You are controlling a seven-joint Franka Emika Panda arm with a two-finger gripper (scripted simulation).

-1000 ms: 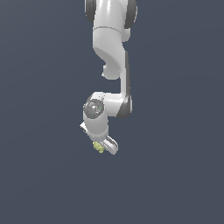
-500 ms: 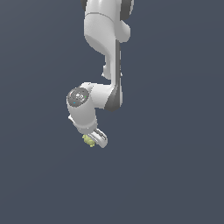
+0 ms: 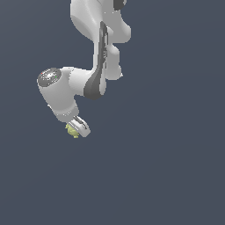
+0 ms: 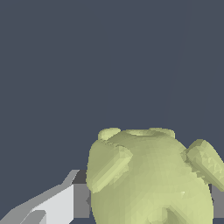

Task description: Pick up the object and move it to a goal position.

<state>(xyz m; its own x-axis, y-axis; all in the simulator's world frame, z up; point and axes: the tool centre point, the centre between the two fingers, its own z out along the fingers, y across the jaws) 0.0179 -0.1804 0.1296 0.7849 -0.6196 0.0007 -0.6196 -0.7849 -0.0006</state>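
The object [image 3: 71, 130] is a tiny pale yellow-green knobbly ball, held at the tip of my white gripper [image 3: 75, 128] in the exterior view. My gripper is shut on it, with one finger [image 3: 81, 125] covering part of it. The arm bends down from above, its wrist toward the exterior view's left. In the wrist view the object [image 4: 153, 179] looms large with its rounded bumps, pressed between a white finger [image 4: 57, 203] and a second pad at the frame's edge [image 4: 217, 201].
Only a plain dark blue-grey background surrounds the arm in both views. No goal marker, table edge or other object shows.
The wrist and gripper have swung toward the exterior view's left and slightly up, carrying the object along. The grip is unchanged.
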